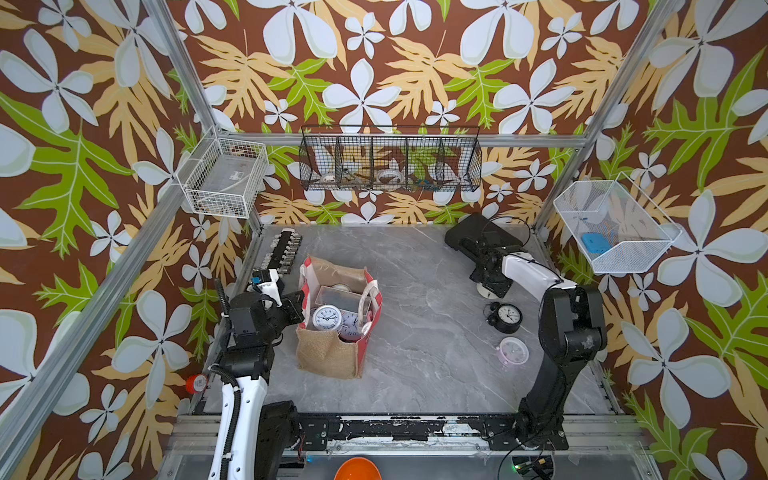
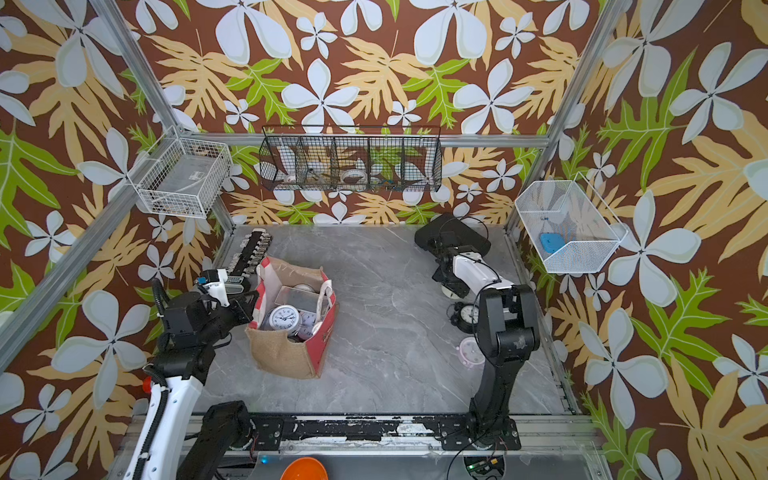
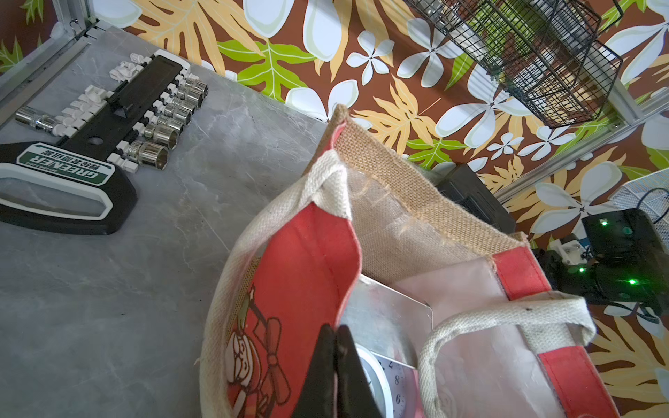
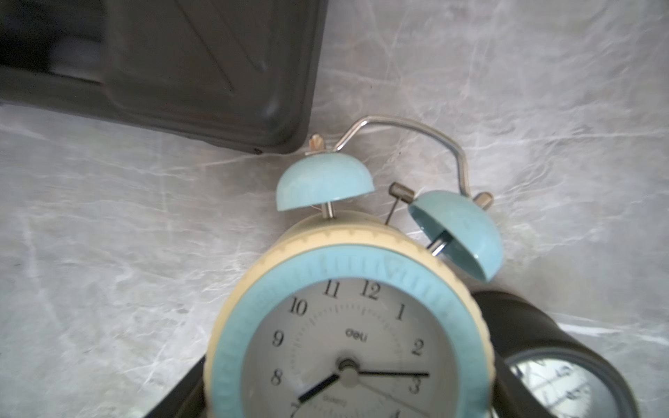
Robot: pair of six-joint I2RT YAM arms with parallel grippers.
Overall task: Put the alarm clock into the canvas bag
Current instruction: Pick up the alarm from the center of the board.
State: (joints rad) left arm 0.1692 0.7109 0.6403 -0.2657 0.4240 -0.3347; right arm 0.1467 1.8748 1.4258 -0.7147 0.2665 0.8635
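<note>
At the right gripper [image 1: 490,286] the jaws straddle the alarm clock [image 4: 347,343]. One dark finger [image 4: 177,401] is against its cream rim and the other is at the opposite side, so it looks clamped. It's the blue-and-cream twin-bell clock, and it looks to be face up, either on or just over the table [image 1: 415,291], can't tell which, right side, toward the far edge. The black clock [image 1: 508,318] is just beside it on the near side and the dark case [image 4: 181,72] on the far side. The pink clock [image 1: 514,351] sits nearer again, apart.

Handling, my guess: rigid round body, light to moderate weight. The smooth painted rim could slip or roll in a two-finger pinch. Glass face is fragile. The bells [image 4: 324,181] and thin wire handle [image 4: 416,126] would bend, so no grabbing there. Best hold is across the body's sides below the bells, where the jaws sit now.

Over at the left gripper [image 3: 336,369] the fingers are together, pinching the red wall of the canvas bag [image 1: 328,353], seemingly to keep the mouth open. The bag stands upright left of centre, well apart from the clock. It has soft sides, and a white clock [image 1: 327,318] is already inside, so lower this one in gently rather than drop it.
</note>
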